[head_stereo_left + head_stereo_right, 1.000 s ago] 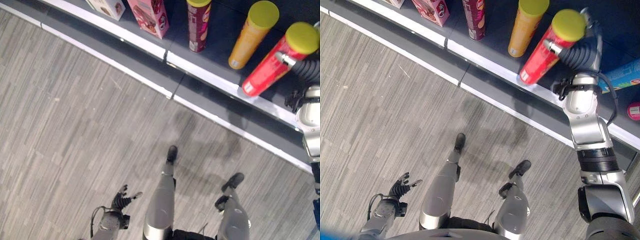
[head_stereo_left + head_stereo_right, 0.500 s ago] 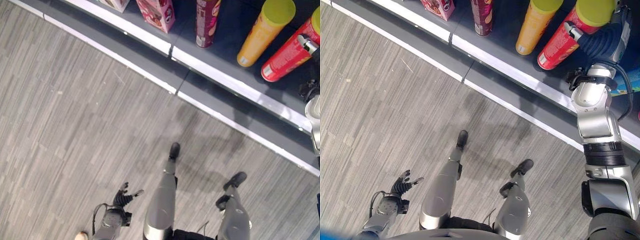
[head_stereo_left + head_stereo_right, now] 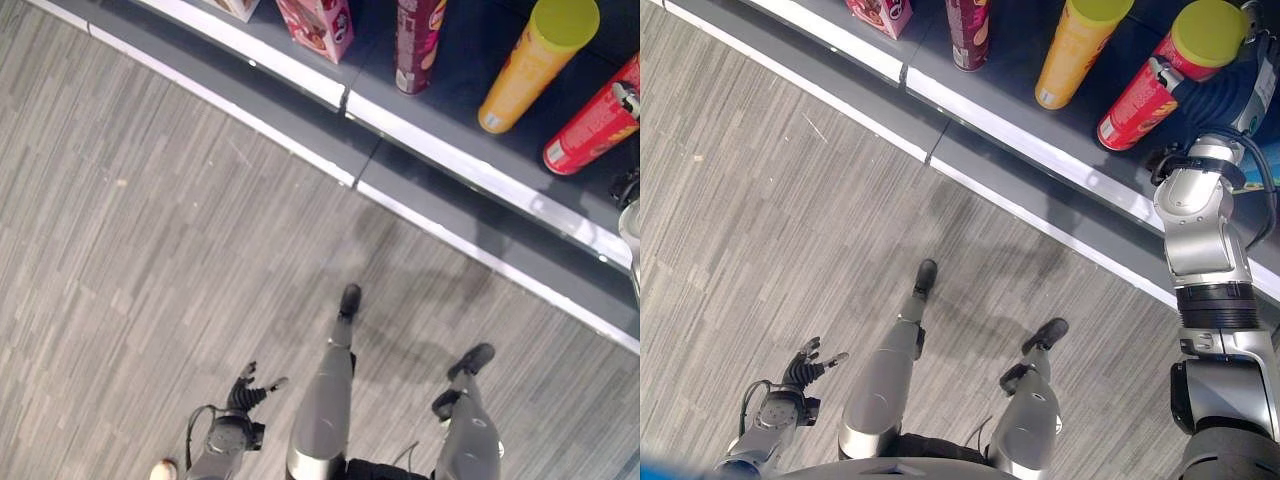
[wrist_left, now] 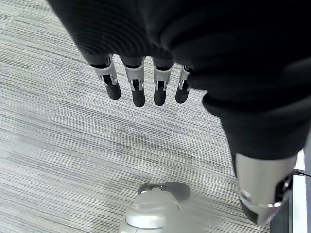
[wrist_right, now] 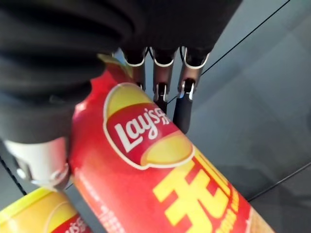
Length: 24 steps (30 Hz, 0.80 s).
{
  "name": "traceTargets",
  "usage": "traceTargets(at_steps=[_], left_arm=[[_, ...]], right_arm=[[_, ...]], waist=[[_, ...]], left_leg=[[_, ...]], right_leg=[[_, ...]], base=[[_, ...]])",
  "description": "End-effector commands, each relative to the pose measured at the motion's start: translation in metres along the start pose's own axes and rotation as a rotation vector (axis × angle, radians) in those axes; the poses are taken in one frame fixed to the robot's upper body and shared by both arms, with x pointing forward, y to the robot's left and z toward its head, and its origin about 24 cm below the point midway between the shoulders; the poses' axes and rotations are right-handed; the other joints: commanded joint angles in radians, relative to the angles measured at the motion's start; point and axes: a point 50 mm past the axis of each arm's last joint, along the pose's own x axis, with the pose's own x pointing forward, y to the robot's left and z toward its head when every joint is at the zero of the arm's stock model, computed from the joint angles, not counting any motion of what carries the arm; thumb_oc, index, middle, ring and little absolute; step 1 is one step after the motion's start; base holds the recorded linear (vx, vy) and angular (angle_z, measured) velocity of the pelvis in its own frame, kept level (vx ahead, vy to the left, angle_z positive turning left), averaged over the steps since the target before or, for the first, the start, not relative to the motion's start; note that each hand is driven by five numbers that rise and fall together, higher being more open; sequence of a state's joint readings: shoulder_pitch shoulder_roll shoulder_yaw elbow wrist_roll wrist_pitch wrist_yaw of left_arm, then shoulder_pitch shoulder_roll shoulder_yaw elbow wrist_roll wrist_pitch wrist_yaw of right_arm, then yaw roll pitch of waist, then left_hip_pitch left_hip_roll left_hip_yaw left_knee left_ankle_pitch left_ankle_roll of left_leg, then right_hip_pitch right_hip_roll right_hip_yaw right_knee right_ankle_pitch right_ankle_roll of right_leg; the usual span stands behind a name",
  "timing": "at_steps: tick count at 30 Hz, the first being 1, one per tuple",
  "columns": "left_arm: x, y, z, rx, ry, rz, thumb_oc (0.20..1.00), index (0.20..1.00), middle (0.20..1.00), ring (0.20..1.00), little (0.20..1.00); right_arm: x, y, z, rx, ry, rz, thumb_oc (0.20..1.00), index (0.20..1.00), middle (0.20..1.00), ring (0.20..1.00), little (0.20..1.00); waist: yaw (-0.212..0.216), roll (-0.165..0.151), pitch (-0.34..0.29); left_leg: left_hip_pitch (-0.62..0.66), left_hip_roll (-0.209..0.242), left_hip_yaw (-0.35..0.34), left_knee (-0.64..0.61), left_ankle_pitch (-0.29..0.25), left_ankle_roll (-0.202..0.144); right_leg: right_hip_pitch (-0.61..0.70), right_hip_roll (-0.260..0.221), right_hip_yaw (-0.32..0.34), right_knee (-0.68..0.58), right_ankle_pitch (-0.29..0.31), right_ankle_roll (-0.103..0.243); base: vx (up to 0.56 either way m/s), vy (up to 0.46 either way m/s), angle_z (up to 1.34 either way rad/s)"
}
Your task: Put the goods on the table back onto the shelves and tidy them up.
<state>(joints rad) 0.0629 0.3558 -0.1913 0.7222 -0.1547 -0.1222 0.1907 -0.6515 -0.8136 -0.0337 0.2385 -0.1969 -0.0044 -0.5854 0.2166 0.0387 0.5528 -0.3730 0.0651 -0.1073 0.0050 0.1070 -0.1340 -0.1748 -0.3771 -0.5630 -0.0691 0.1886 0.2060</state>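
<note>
Red can [image 3: 1152, 82] has come down onto the shelf [image 3: 1040, 150] over the last second; earlier it was tilted out past the front rail, now its base sits on the dark shelf floor behind the white edge strip, can leaning. Some of that shift is the camera swinging, since the whole row of goods has moved in view too. Right hand [image 5: 160, 82] is wrapped on the can near its yellow lid, fingers [image 5: 182, 104] lying down one side, thumb on the other. Judgement: placing is nearly done; what is left is standing the can up and letting go.

Shelf contents, as seen from the head, running from 11 o'clock to 2 o'clock: pink box [image 3: 318, 25], dark red can [image 3: 418, 45], orange can [image 3: 535, 62], then the red can at the 2 o'clock end. The orange can stands just beside the red one, apart from it as far as I can tell. A blue pack [image 3: 1262, 160] shows behind the right arm, partly hidden.

Left hand [image 4: 141, 82] hangs at 7 o'clock over the floor [image 3: 150, 250], fingers straight and relaxed, holding nothing.

A shoe [image 3: 162, 469] of a person shows at the lower edge.
</note>
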Motion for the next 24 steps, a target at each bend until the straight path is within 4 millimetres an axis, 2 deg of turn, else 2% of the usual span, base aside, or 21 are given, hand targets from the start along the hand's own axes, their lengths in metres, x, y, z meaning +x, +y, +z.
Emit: traceTargets(at_steps=[1,14,24], left_arm=[[-0.004,0.006,-0.018,0.048,0.064,0.012,1.0,1.0,1.0,1.0,1.0],[-0.005,0.003,-0.021,0.048,0.078,0.004,1.0,1.0,1.0,1.0,1.0],[-0.004,0.003,-0.02,0.057,0.072,0.013,1.0,1.0,1.0,1.0,1.0]], right_arm=[[0.02,-0.029,0.012,-0.038,-0.102,-0.123,0.2,0.2,0.2,0.2,0.2],[0.012,-0.019,0.001,-0.028,-0.048,-0.09,0.2,0.2,0.2,0.2,0.2],[0.015,-0.025,-0.007,-0.065,-0.022,-0.126,0.2,0.2,0.2,0.2,0.2]], waist=[[0.007,-0.002,-0.065],[0.002,-0.001,-0.064],[0.0,0.003,-0.065]], left_leg=[[-0.017,-0.005,0.009,-0.084,-0.021,0.001],[-0.023,-0.01,0.005,-0.085,-0.018,0.001],[-0.026,-0.013,0.007,-0.086,-0.02,0.0]], right_leg=[[-0.019,-0.071,0.069,0.15,-0.129,0.056],[-0.018,-0.073,0.063,0.142,-0.122,0.056],[-0.023,-0.076,0.067,0.14,-0.12,0.056]], base=[[0.0,0.004,0.05],[0.0,0.0,0.01],[0.0,0.0,0.0]])
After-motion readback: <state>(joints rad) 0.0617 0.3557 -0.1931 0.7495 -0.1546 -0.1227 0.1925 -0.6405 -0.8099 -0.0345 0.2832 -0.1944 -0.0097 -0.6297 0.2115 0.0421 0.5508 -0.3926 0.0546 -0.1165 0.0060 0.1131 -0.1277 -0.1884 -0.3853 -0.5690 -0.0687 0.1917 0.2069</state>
